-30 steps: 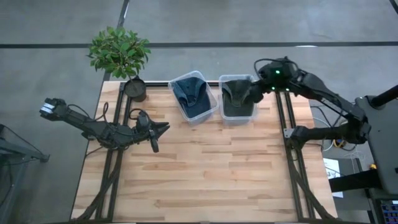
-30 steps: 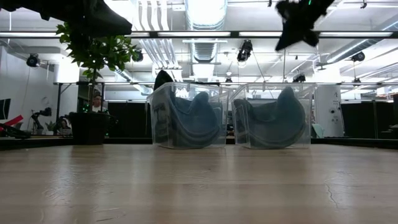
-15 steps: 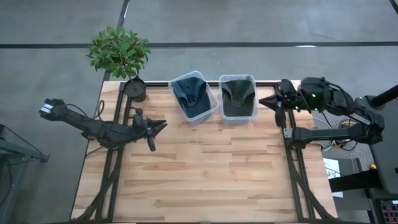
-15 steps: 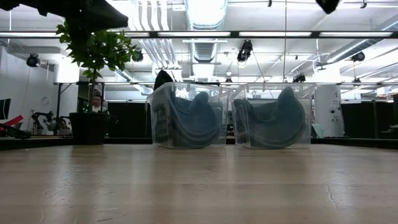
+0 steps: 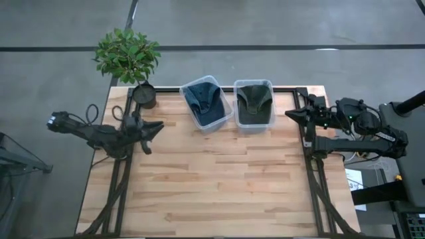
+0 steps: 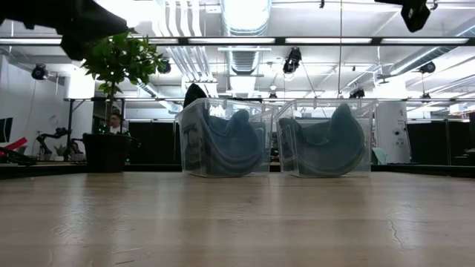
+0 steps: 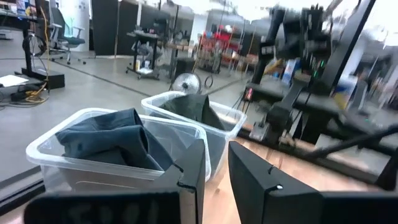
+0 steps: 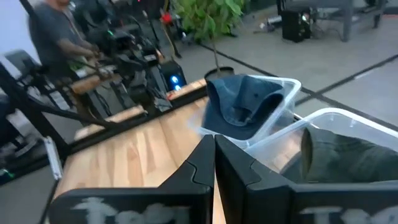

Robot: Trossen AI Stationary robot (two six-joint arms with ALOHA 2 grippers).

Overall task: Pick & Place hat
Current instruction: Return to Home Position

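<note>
Two clear bins stand side by side at the table's far edge. The left bin [image 5: 207, 103] holds a blue hat [image 5: 203, 98], and the right bin [image 5: 254, 105] holds a dark green hat [image 5: 254, 97]. Each hat lies crumpled on its bin's floor, with its crown rising close to the rim [image 6: 343, 119]. My left gripper [image 5: 161, 124] hangs level over the table's left part, pointing at the bins, slightly open with nothing between its fingers [image 7: 216, 171]. My right gripper [image 5: 287, 114] hangs near the table's right edge, shut and empty [image 8: 214, 155], pointing left past the bins.
A potted plant [image 5: 127, 56] stands at the far left corner, its dark pot [image 5: 144, 95] beside the left bin. Bare wood [image 5: 219, 179] stretches from the bins to the near edge. A person [image 8: 53, 25] shows beyond the table in the right wrist view.
My right gripper has drawn back from above the green hat's bin toward the table's right edge, swinging round until it points left, and has stayed shut. My left gripper has pulled back toward the table's left edge. Both hats have stayed in their bins.
</note>
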